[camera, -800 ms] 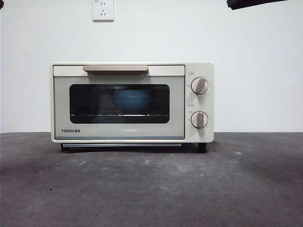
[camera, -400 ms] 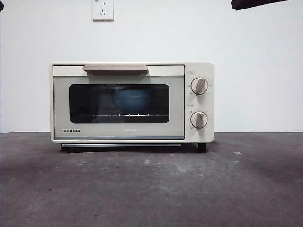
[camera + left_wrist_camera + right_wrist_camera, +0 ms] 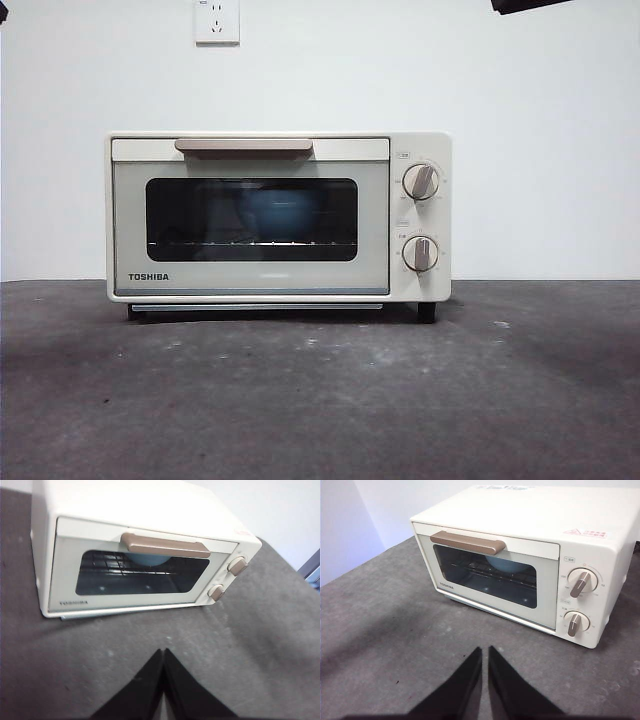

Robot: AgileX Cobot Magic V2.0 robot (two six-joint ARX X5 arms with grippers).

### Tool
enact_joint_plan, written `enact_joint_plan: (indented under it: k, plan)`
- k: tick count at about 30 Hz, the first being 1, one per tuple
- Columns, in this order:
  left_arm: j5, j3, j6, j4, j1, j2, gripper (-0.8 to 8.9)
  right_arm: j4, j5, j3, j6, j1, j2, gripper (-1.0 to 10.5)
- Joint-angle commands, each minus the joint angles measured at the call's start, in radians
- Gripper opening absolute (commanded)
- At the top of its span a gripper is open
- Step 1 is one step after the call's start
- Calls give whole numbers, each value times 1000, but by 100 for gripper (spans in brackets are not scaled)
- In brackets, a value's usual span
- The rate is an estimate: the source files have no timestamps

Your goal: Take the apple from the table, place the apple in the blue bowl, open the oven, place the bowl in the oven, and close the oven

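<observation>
The cream-white oven [image 3: 278,217] stands on the table [image 3: 320,390] with its door shut. Through the dark glass the blue bowl [image 3: 272,212] sits on the rack inside; it also shows behind the handle in the wrist views, bowl [image 3: 148,559] and bowl [image 3: 507,563]. The apple is hidden. My left gripper [image 3: 163,652] hangs shut above the table in front of the oven [image 3: 135,555], holding nothing. My right gripper [image 3: 485,651] is shut and empty too, in front of the oven [image 3: 530,555]. One arm shows as a black tip [image 3: 525,5] at the top right of the front view.
A white wall socket [image 3: 217,21] is on the wall behind the oven. Two round knobs [image 3: 420,182] sit on the oven's right panel. The beige bar handle [image 3: 244,146] runs across the door's top.
The black arm tip at the top right of the front view has drawn further up. The oven and bowl have not moved.
</observation>
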Motion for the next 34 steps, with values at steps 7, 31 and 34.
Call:
enact_joint_plan:
  k: [7, 31, 34]
  plan:
    - [-219, -94, 234, 201, 110, -164, 7, 10, 1, 1, -8, 10, 3, 4]
    - [-349, -671, 248, 315, 207, -572, 7, 10, 1, 1, -8, 10, 2, 4]
    - [-349, -689, 230, 285, 207, -571, 7, 10, 1, 1, -8, 10, 2, 4]
